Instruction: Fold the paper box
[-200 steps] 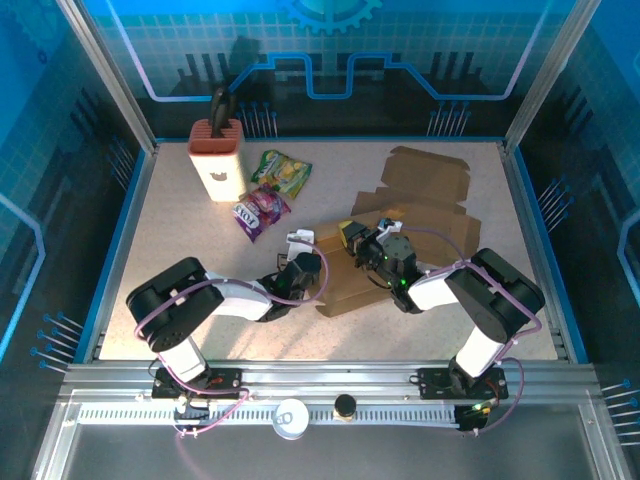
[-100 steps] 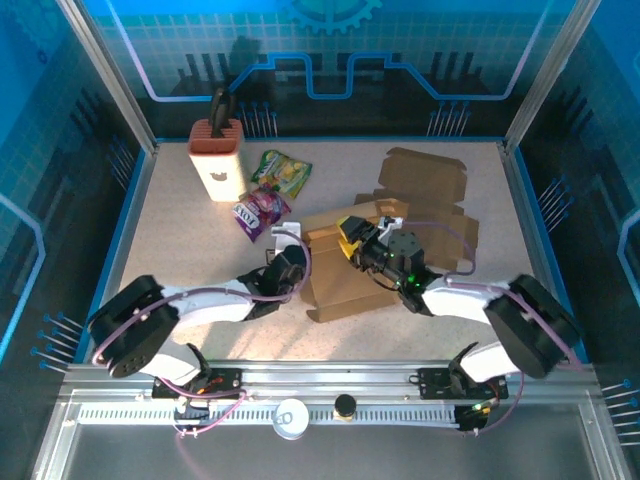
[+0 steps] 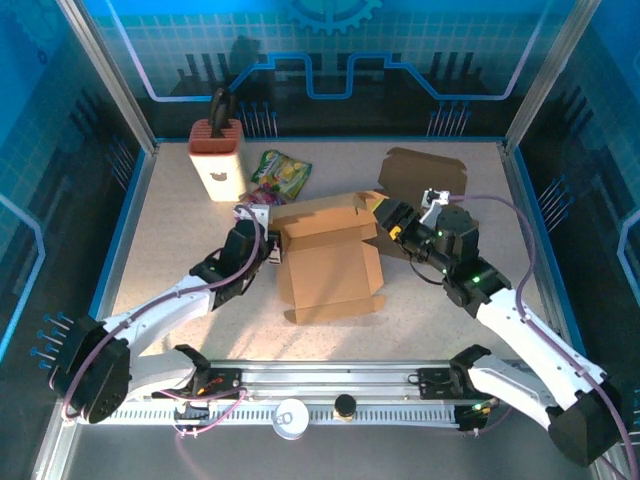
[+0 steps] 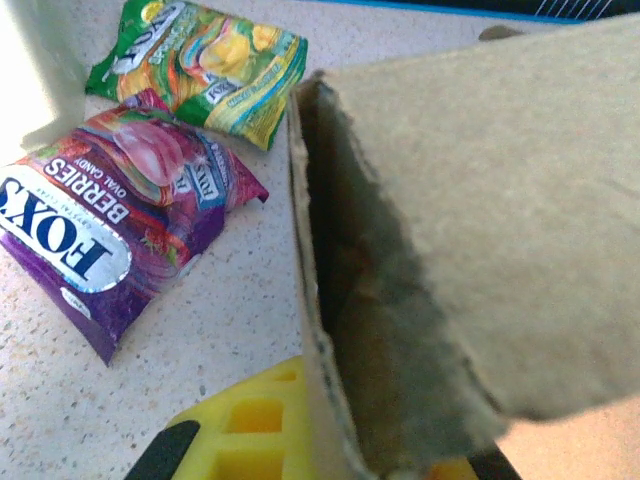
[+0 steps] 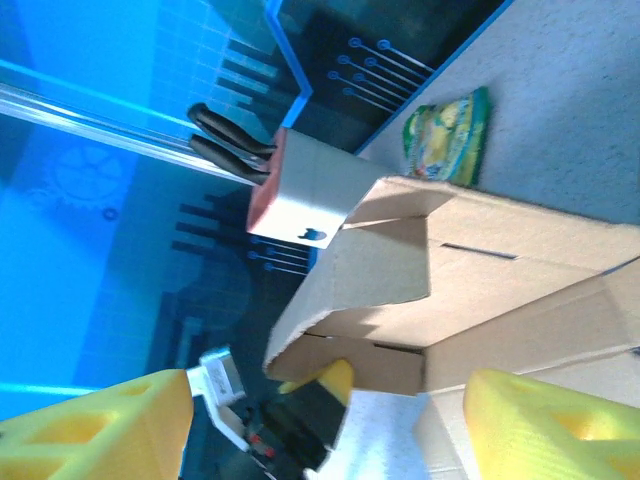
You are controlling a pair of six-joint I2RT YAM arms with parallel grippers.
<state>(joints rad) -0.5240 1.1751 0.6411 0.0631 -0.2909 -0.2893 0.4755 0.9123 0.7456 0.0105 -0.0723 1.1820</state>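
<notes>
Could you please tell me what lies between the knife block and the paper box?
A green snack bag and a purple candy bag, clearest in the left wrist view.

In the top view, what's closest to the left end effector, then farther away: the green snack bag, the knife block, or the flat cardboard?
1. green snack bag, just behind the left end effector.
2. knife block, in the back left corner.
3. flat cardboard, back right, across the table.
</notes>
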